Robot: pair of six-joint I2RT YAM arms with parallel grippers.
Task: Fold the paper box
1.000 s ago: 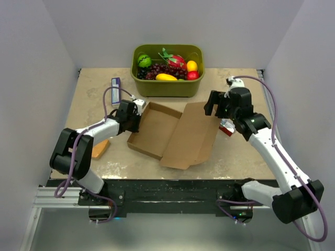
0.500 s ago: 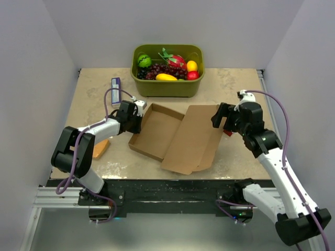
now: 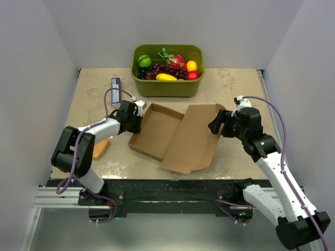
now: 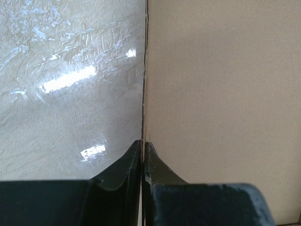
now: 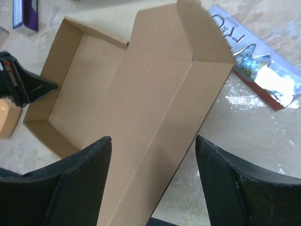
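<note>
Left gripper (image 4: 142, 155) clamped on the paper box (image 3: 157, 130) wall as anchor; I'd lower the right gripper (image 5: 153, 143), fingers apart, squarely onto the lid panel's (image 5: 160, 94) free edge before folding it over.

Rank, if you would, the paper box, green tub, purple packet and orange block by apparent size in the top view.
1. paper box, spread open.
2. green tub.
3. purple packet and orange block: look alike; the left arm hides part of the block, so unranked.

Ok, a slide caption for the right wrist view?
Right tool open over the unfolded paper box; left tool pinches its side wall.
</note>
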